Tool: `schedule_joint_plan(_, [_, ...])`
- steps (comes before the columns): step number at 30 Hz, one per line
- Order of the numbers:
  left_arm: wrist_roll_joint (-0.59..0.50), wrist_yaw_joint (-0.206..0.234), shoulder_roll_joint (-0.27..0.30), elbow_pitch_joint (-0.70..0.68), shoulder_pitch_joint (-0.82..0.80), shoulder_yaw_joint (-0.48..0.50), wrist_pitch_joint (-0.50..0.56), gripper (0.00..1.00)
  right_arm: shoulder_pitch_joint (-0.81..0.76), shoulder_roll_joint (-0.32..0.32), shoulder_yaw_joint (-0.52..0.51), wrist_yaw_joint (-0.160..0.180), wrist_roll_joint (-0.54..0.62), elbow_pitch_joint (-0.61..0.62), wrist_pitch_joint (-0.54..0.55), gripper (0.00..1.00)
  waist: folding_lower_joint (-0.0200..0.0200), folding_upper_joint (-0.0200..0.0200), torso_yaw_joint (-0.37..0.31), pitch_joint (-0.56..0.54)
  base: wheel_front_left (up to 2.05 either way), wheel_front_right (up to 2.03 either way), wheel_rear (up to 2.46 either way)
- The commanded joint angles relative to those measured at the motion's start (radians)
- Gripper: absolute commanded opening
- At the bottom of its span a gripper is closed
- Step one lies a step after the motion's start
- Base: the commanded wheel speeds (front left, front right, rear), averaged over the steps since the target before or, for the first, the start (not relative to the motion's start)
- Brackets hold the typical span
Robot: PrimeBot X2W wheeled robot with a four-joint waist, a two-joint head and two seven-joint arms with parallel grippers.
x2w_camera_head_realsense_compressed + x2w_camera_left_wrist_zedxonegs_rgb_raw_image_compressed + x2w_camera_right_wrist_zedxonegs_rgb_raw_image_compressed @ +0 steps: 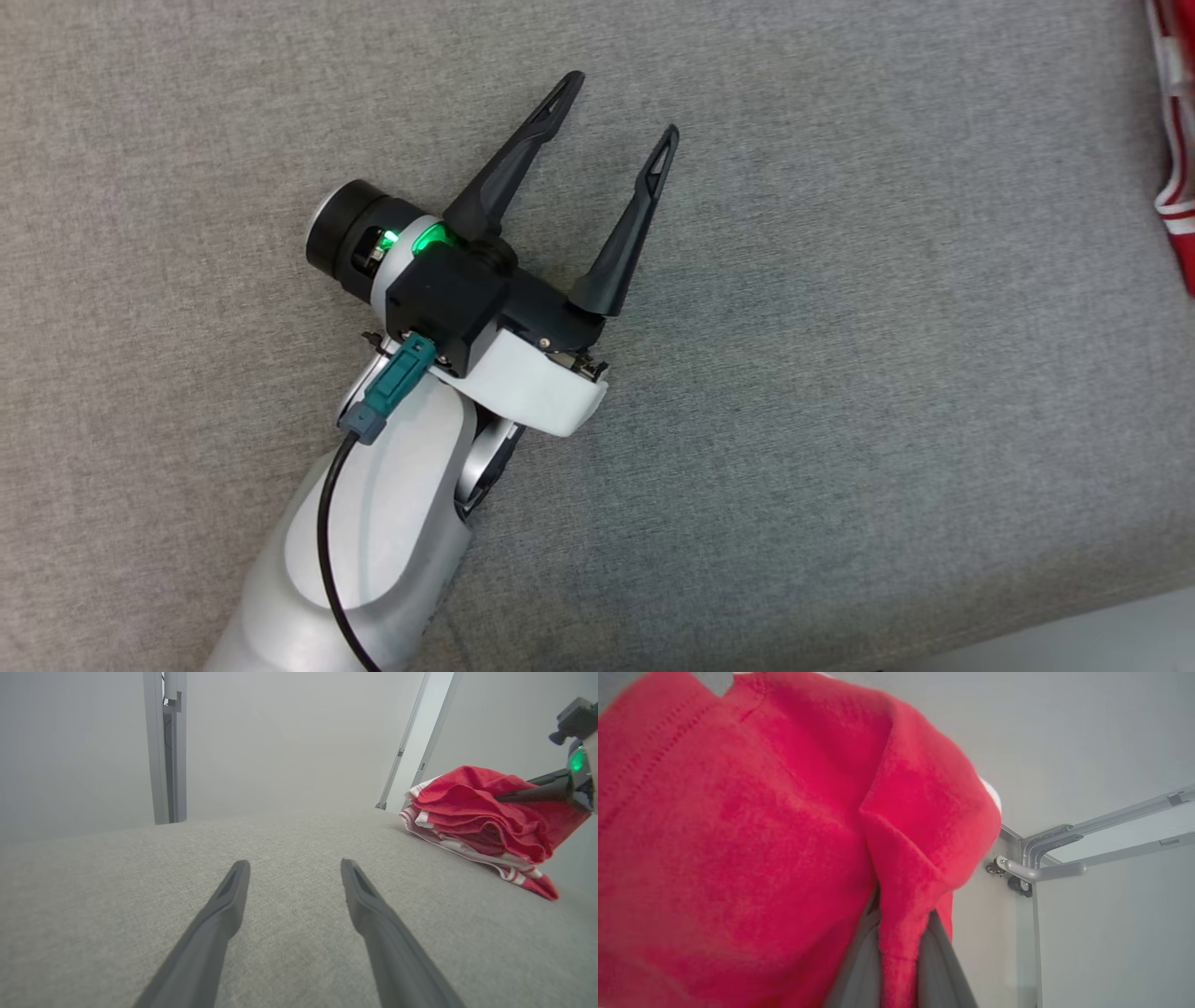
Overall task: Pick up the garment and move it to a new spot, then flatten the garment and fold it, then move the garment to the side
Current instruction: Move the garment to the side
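Wide-open, empty left gripper (623,106) low over a grey fabric surface (840,373), pointing up and rightward in the head view. Red garment (472,807) with white stripes, bunched in layers, at the right edge of that surface, well apart from the left gripper. Narrowly closed right gripper (901,947) pinching a fold of the garment
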State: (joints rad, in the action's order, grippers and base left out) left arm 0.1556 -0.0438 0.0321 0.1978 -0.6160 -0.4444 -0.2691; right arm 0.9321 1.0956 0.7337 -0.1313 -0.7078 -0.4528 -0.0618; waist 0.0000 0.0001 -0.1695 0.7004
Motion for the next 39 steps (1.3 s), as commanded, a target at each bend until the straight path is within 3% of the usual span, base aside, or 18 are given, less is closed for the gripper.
schedule_joint_plan(1, [0.005, 0.005, 0.036, 0.057, 0.031, 0.011, 0.011, 1.0, 0.013, 0.009, 0.003, 0.001, 0.011, -0.021, -0.01, 0.0, 0.0, -0.0001, 0.012, 0.011, 0.0, 0.0, 0.0])
schedule_joint_plan(7, [0.007, 0.007, 0.046, 0.062, 0.031, 0.02, 0.012, 1.0, 0.03, 0.002, 0.016, 0.001, 0.05, -0.096, -0.012, 0.0, 0.0, -0.0001, 0.031, 0.022, 0.0, 0.0, 0.0])
schedule_joint_plan(9, [0.011, 0.01, 0.048, 0.061, 0.031, 0.021, 0.014, 1.0, 0.038, -0.007, 0.021, 0.001, 0.062, -0.118, -0.014, 0.45, 0.0, -0.0001, 0.036, 0.022, 0.0, 0.0, 0.0])
schedule_joint_plan(10, [0.015, 0.011, 0.048, 0.06, 0.031, 0.021, 0.014, 1.0, 0.043, -0.012, 0.018, 0.001, 0.063, -0.132, -0.02, 1.0, 0.0, -0.0001, 0.038, 0.022, 0.0, 0.0, 0.0])
schedule_joint_plan(17, [0.031, 0.019, 0.036, 0.046, 0.044, 0.015, 0.012, 1.0, 0.073, -0.046, 0.013, 0.001, 0.093, -0.214, -0.008, 1.0, 0.0, -0.0001, 0.044, -0.03, 0.0, 0.0, 0.0])
schedule_joint_plan(24, [0.065, 0.045, 0.021, 0.014, 0.081, 0.029, 0.006, 1.0, 0.127, -0.105, -0.02, 0.001, 0.147, -0.246, -0.032, 1.0, 0.0, -0.0001, 0.061, -0.164, 0.0, 0.0, 0.0])
schedule_joint_plan(34, [0.081, 0.086, 0.021, -0.007, 0.235, 0.166, 0.006, 1.0, 0.03, -0.295, -0.088, 0.001, 0.165, -0.145, -0.142, 1.0, 0.0, -0.0001, 0.119, -0.368, 0.0, 0.0, 0.0])
schedule_joint_plan(39, [0.072, 0.088, 0.021, -0.016, 0.317, 0.234, 0.006, 1.0, -0.098, -0.411, -0.187, 0.001, 0.226, -0.079, -0.19, 1.0, 0.0, -0.0001, 0.16, -0.449, 0.0, 0.0, 0.0])
